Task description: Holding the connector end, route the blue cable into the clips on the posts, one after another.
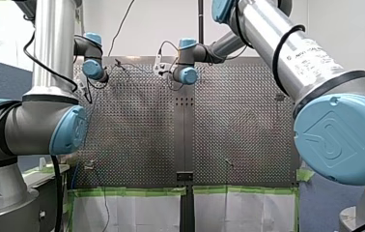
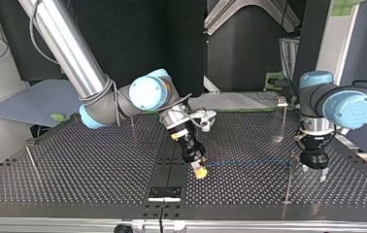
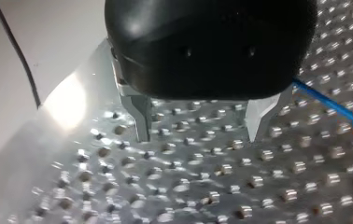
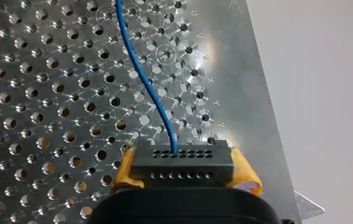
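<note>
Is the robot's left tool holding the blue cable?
No, my left tool is open with nothing between its metal fingers, and the blue cable runs beside it.

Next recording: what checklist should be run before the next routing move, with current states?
1. Grip: black multi-hole connector block clamped by my right gripper, yellow-padded jaws shut: ok.
2. Lead: thin blue cable leaves the connector unkinked: ok.
3. Support: my left gripper has jaws open and empty: ok.
4. Clearance: cable runs beside, not between, the left jaws: ok.
5. Seating: cable in a clip at the slim metal post: cannot tell.
</note>
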### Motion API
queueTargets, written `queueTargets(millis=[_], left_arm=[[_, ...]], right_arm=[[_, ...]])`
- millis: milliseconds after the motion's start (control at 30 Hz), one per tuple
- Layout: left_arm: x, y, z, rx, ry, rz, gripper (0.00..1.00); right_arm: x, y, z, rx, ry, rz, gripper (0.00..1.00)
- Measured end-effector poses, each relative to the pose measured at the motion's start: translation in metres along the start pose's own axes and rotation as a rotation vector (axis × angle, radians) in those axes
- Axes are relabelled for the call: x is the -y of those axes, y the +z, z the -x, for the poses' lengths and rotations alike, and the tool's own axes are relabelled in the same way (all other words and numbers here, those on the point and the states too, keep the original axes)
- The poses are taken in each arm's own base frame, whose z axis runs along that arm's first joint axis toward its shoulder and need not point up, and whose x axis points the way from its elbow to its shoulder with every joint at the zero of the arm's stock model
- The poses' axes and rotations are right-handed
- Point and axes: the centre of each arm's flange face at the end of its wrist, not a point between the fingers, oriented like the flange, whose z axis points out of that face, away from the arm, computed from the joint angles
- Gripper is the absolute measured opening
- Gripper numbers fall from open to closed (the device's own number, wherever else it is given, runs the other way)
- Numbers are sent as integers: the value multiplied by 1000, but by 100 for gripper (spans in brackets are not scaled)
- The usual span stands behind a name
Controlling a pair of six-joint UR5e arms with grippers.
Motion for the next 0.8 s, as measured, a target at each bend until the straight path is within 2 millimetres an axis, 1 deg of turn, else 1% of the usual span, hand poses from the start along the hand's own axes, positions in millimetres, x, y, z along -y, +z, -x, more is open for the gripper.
queueTargets(millis=[100,200,367,633,800], left_arm=[[0,-8,-6,-44,-21,-9,100],[1,-21,-6,-81,-29,-11,100],[1,-46,-6,-136,-38,-8,100],[4,-80,0,-184,-43,6,100],[11,-90,7,-186,-40,-14,100]], right_arm=[[1,0,0,3,1,0,0],[1,-1,1,5,1,0,0],[1,-1,1,9,1,0,0],[2,-1,2,11,2,0,0],[3,-1,2,10,2,0,0]])
